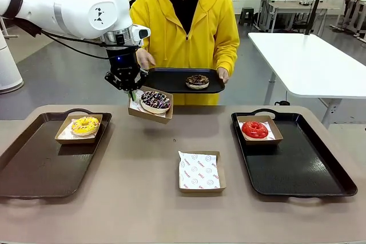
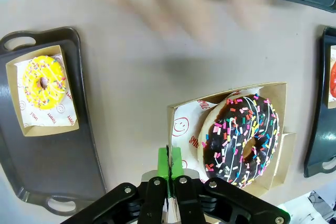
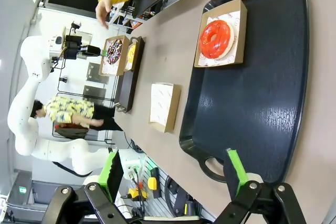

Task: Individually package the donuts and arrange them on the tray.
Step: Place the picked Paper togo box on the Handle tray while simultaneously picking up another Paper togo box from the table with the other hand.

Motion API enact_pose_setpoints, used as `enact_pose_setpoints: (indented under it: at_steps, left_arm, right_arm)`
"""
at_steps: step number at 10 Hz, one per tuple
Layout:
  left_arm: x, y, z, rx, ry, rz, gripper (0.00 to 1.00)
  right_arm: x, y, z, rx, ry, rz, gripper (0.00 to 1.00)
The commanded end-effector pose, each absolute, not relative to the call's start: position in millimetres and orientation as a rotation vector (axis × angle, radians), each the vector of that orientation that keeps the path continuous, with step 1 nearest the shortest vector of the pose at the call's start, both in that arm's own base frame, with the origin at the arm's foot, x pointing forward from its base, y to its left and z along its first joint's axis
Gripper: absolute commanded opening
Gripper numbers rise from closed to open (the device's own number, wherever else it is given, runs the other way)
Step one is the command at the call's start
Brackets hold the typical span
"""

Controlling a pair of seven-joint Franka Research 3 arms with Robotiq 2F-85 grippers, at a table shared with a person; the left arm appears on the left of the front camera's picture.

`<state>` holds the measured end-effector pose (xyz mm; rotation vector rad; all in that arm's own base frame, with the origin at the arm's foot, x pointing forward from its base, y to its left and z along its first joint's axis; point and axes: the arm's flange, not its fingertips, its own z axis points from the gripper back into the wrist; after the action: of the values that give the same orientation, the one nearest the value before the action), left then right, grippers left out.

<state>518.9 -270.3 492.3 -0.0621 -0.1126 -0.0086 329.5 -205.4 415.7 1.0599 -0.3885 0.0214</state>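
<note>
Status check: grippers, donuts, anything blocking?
Left fingers shut on box edge, sprinkled donut inside, airborne. Right fingers open beside right tray. Person's hand close behind.

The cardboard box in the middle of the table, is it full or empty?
Empty: the box holds just its printed paper lining, no donut inside.

The yellow-iced donut (image 1: pixel 85 125) is showing multicolour sprinkles; the red donut (image 1: pixel 255 130) is gleaming glossy. The chocolate donut (image 2: pixel 242 140) is carrying pink, blue, yellow and white sprinkles in a brown box (image 2: pixel 280 129). The dark chocolate donut (image 1: pixel 197 81) is bearing pale flecks. The empty box (image 1: pixel 198 171) is showing white paper with red print. The 3 trays (image 1: pixel 34 170) are looking black.
</note>
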Motion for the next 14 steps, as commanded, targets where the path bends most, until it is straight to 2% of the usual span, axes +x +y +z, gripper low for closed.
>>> enact_pose_setpoints:
  at_steps: [1, 11, 13, 14]
  left_arm:
    - [515.8, -269.6, 494.6, -0.061, -0.116, 0.008, 0.00]
    - [515.8, -269.6, 494.6, -0.061, -0.116, 0.008, 0.00]
    - [513.5, -255.4, 500.1, -0.078, -0.111, -0.069, 0.01]
    - [493.5, -234.6, 508.0, -0.127, -0.088, -0.120, 0.01]
  right_arm:
    - [326.6, -204.3, 413.9, 1.069, -0.393, 0.028, 1.00]
    - [329.4, -205.6, 415.7, 1.060, -0.389, 0.021, 1.00]
    - [343.3, -170.3, 429.7, 0.939, -0.356, 0.042, 1.00]
    - [351.7, -141.3, 443.3, 0.853, -0.315, 0.070, 1.00]
